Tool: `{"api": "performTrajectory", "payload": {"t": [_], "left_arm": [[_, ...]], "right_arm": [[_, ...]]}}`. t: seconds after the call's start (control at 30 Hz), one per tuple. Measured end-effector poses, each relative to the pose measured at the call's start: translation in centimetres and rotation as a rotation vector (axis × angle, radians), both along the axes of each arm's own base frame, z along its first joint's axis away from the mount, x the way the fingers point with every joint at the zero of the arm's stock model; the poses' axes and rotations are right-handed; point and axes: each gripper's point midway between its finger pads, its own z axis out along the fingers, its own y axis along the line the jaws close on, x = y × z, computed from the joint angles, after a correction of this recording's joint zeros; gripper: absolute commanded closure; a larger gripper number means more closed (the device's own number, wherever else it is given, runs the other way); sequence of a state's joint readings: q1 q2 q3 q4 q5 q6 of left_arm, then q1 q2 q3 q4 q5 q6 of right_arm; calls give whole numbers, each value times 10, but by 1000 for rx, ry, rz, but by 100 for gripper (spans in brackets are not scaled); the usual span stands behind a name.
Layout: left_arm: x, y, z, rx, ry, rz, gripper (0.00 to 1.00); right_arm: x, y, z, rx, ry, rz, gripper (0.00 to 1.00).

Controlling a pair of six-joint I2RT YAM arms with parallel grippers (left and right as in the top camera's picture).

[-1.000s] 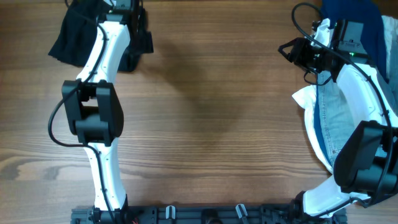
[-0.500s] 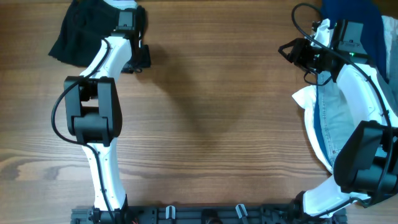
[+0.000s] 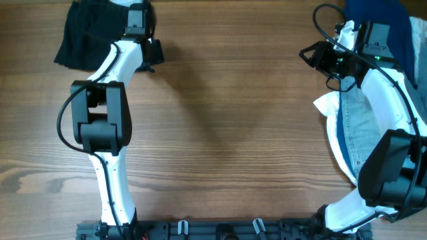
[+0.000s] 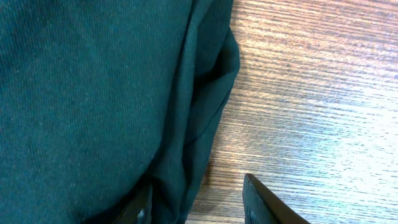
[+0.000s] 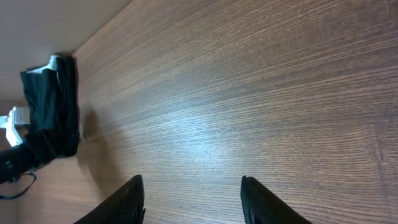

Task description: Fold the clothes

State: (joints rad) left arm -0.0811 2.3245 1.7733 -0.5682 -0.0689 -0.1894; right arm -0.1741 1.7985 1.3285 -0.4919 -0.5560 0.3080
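Straddling the black shorts' (image 4: 93, 93) folded edge, the left gripper (image 4: 202, 204) stands half open, bare table (image 4: 311, 93) showing beside one finger (image 4: 267, 206). The right gripper (image 5: 194, 199) has its jaws parted and empty, well apart from the shorts.

Black shorts (image 3: 83, 37) at top-left — left gripper (image 3: 131, 11) perhaps on their edge.

Wooden counter (image 3: 233, 133), 3 cloths at its edges.
The black shorts (image 3: 83, 37) lie bunched at the far left; a pale denim garment (image 3: 357, 133) lies along the right edge, a dark blue cloth (image 3: 393, 17) beyond it.
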Motion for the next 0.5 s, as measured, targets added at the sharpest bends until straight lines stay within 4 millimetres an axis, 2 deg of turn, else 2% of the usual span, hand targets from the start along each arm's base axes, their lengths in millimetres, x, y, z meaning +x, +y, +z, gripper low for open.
{"api": "performTrajectory", "payload": {"t": [0.07, 0.1, 0.13, 0.2, 0.27, 0.3, 0.37, 0.5], "left_arm": [[-2, 0, -1, 1, 7, 0, 48], [-3, 0, -1, 1, 13, 0, 42], [-5, 0, -2, 1, 21, 0, 29], [-9, -1, -1, -3, 35, -1, 0], [-14, -8, 7, -15, 45, -4, 0], [-15, -11, 13, -18, 43, -5, 0], [-19, -19, 30, -20, 30, -19, 0], [-30, -42, 85, 10, -29, -58, 0]], "right_arm": [[0, 0, 0, -2, -4, 2, 47], [1, 0, 1, -6, -11, 6, 44], [3, 0, 2, -11, -21, 10, 42], [6, -1, 5, -22, -47, 19, 30], [12, -2, 9, -41, -87, 33, 8], [15, -3, 11, -51, -111, 41, 1], [22, -5, 16, -80, -155, 47, 0], [34, -14, 25, -135, -222, 26, 0]]}}
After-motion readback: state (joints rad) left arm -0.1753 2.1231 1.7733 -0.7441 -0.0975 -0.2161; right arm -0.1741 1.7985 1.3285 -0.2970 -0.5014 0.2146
